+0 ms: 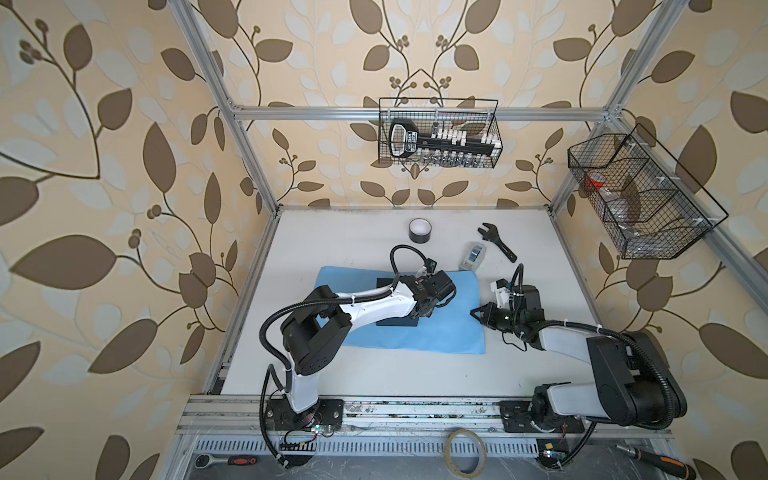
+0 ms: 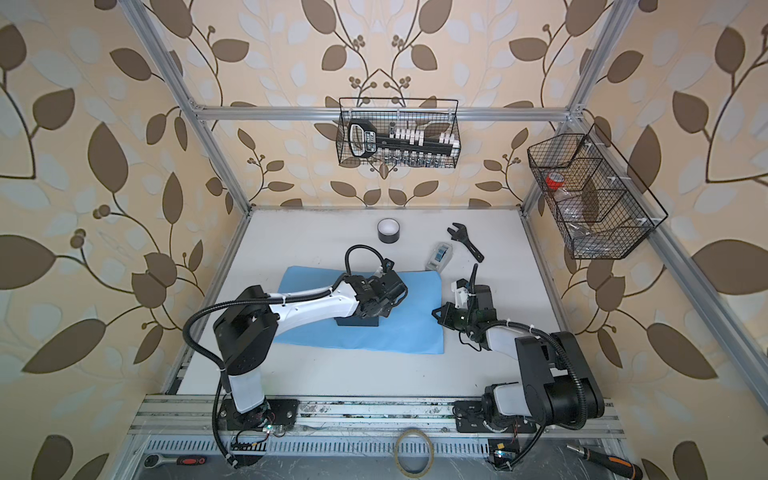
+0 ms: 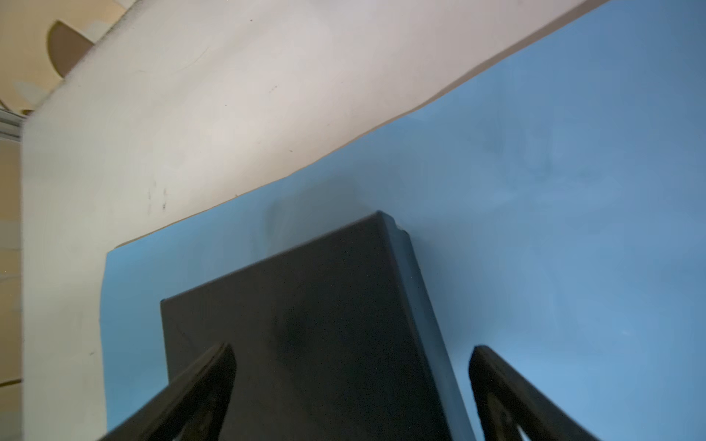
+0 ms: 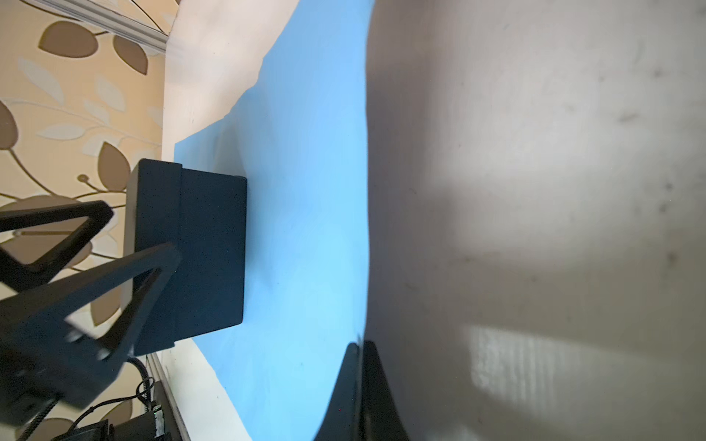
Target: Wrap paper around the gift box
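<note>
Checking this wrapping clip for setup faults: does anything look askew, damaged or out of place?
Nothing is damaged or spilled. The gift box lies flat on the unfolded paper, whose far edge looks slightly wavy. The one oddity: a small clear plastic case lies close to the paper's far right corner.

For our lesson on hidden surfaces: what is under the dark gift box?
The light blue paper lies under the gift box, spread on the white table. The patch directly beneath the box is covered, so anything else there cannot be seen.
</note>
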